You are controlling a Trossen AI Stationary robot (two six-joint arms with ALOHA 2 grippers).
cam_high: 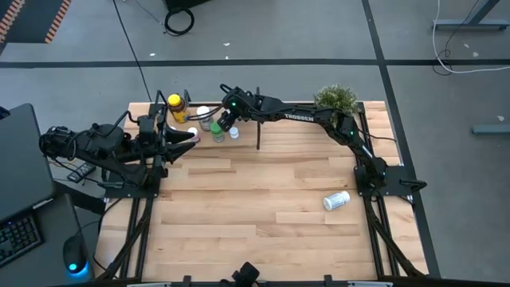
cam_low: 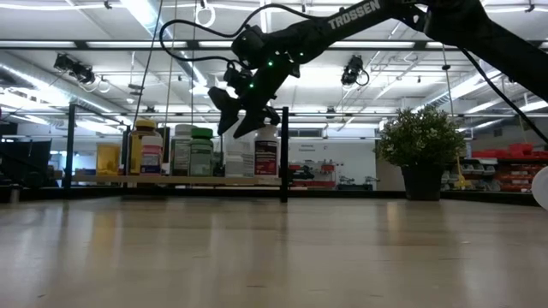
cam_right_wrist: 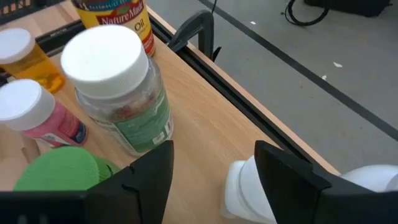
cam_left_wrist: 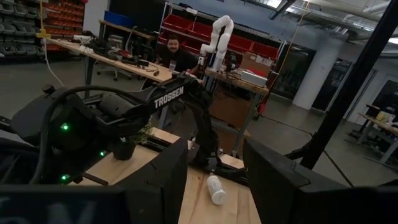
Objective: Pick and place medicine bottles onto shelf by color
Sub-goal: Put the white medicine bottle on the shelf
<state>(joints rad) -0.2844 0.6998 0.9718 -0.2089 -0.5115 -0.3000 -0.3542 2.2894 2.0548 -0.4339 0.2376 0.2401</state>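
Note:
Several medicine bottles stand on the shelf [cam_high: 239,142] at the table's far left: a yellow-capped one [cam_high: 175,108], a white-capped one with a green label [cam_right_wrist: 118,87], a pink-labelled one [cam_right_wrist: 37,112], a green one [cam_high: 217,132] and a white one [cam_high: 233,133]. My right gripper [cam_right_wrist: 214,149] hovers open between the green bottle and the white bottle [cam_right_wrist: 245,186], which stands upright on the shelf board. In the low view the gripper [cam_low: 244,120] is beside a magenta-labelled bottle [cam_low: 265,156]. One more bottle [cam_high: 336,200] lies on its side on the table at the right. My left gripper [cam_high: 191,138] waits open beside the shelf's left part.
A potted plant [cam_high: 335,100] stands at the table's far right corner. A black upright post [cam_high: 257,127] marks the shelf's right end, close to my right gripper. The shelf's far edge [cam_right_wrist: 249,106] drops to the floor. Bare planks [cam_high: 263,215] fill the middle and near side.

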